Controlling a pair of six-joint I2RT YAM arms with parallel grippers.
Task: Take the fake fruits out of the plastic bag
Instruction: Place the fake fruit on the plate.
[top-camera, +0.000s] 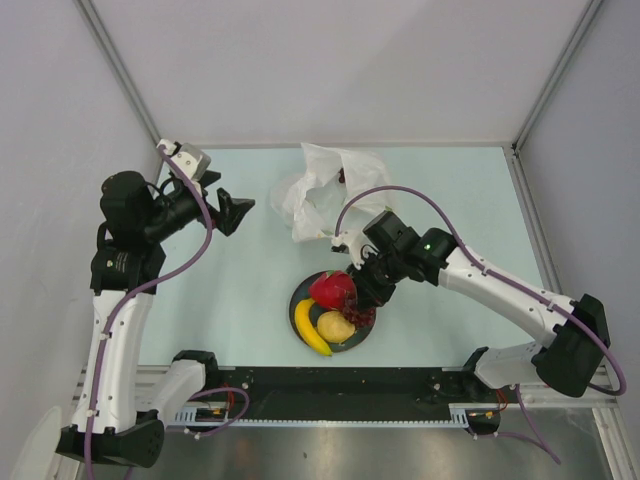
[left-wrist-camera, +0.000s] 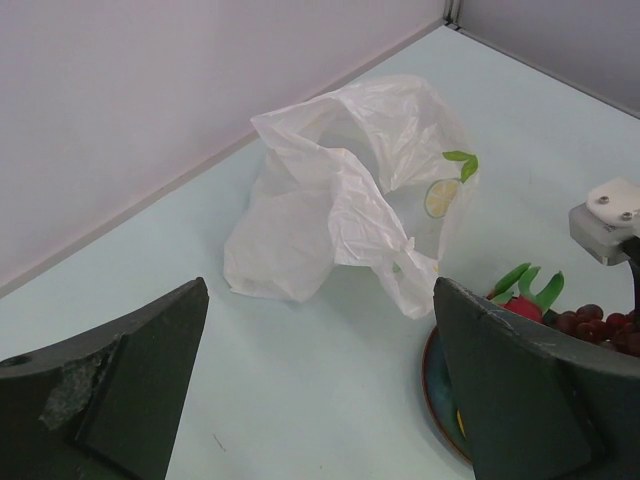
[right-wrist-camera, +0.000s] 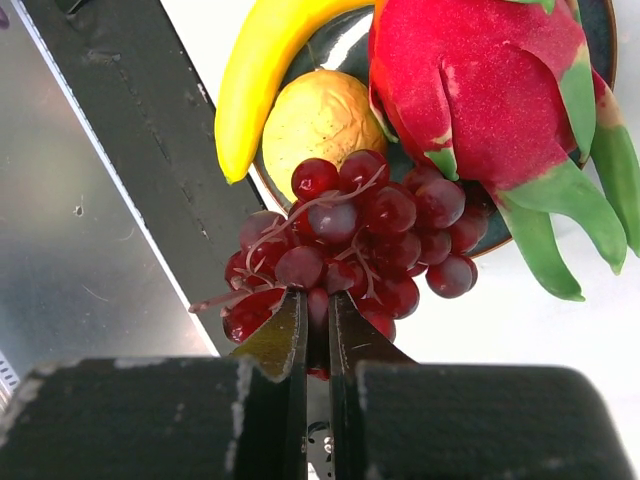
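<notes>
I had the right gripper (right-wrist-camera: 318, 312) pinched almost closed on the grape bunch (right-wrist-camera: 350, 235) at the rim of the dark plate (top-camera: 297, 300), beside the banana (right-wrist-camera: 260, 90), round yellow fruit (right-wrist-camera: 315, 120) and dragon fruit (right-wrist-camera: 480, 100). The left gripper (left-wrist-camera: 320, 300) hung spread wide and empty, facing the plastic bag (left-wrist-camera: 340, 200), which lay crumpled on the pale green table (top-camera: 230, 300) near the grey back wall (top-camera: 330, 70).

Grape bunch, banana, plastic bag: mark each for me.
grape bunch (right-wrist-camera: 370, 235), right wrist view, middle of the cluster.
banana (right-wrist-camera: 250, 90), right wrist view, middle of its curve.
plastic bag (left-wrist-camera: 330, 200), left wrist view, crumpled centre fold.

The right gripper (top-camera: 363, 300) hides most of the grape bunch (top-camera: 359, 318) from above.
</notes>
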